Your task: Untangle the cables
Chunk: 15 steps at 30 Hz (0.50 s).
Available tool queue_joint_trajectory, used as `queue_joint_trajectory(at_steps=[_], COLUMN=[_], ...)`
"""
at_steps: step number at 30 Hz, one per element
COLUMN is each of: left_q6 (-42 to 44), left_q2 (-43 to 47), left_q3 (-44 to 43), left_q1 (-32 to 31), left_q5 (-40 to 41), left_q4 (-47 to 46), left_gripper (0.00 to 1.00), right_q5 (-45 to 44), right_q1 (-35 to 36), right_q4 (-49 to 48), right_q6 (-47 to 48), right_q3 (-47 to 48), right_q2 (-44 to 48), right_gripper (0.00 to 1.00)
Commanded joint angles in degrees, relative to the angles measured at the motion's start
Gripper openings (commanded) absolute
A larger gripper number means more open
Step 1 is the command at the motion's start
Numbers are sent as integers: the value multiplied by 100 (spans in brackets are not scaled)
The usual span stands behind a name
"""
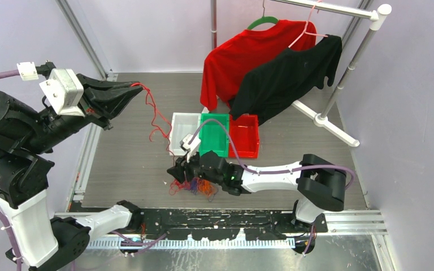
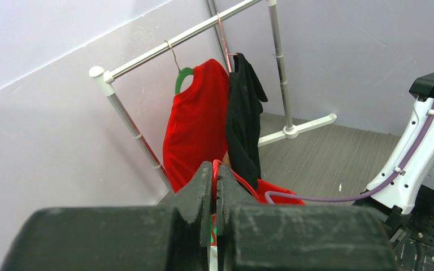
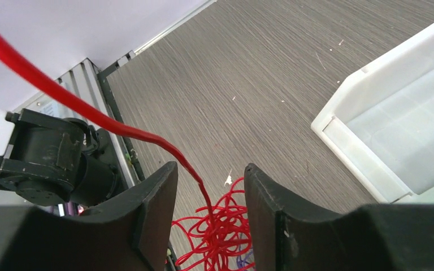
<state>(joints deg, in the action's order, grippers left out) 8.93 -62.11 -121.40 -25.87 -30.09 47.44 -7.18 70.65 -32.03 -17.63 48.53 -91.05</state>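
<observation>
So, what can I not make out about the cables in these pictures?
Top external: the right gripper covers part of the cables; their crossings are too small to follow.
Right wrist: the bottom edge cuts off the cables.
Left wrist: the left gripper hides the held end of the red strand.

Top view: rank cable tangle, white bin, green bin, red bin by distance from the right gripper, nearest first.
1. Cable tangle, right beneath the right gripper, near side.
2. White bin, just beyond it, left end of the row.
3. Green bin, middle.
4. Red bin, right end.
</observation>
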Motion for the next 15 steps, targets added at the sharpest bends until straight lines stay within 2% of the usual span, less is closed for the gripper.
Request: queue_joint_trajectory(at_steps=[1, 10, 15], left_q6=[-101, -110, -123], left_q2=[-43, -299, -251], left_q3=[-240, -1047, -1183], left_q1=[11, 17, 20], left_q5=[-94, 77, 566], left_q4=[-235, -247, -893], left_gripper=[0, 0, 0], right_q5=[107, -3, -221], right_q1=[0, 1, 1], right_q4=[-479, -671, -965], right_q6=[-206, -498, -713], right_q3=[143, 68, -308], right_q2=[-127, -483, -641], right_gripper=[50, 42, 41])
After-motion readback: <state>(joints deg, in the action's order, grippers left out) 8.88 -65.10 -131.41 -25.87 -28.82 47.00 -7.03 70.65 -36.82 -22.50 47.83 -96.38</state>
